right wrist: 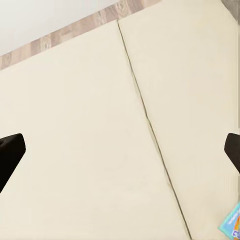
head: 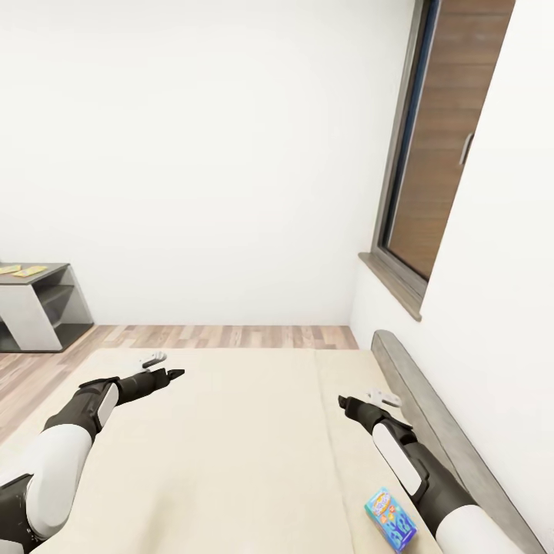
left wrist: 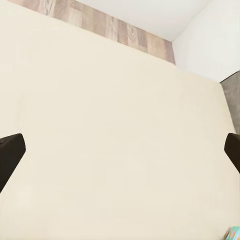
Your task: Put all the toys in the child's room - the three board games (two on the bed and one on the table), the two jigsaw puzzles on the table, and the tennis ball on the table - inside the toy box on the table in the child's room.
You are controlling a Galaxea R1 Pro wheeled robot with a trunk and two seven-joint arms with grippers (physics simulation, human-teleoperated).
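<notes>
The blue game lies flat on the bed at about five o'clock in the head view, just beside the right forearm. Both claws hang over the mattress, left and right, each spread apart and empty. Risk: the box sits under the elbow, so reaching back could nudge it. Its near end is just in view; a second game isn't discernible.
</notes>
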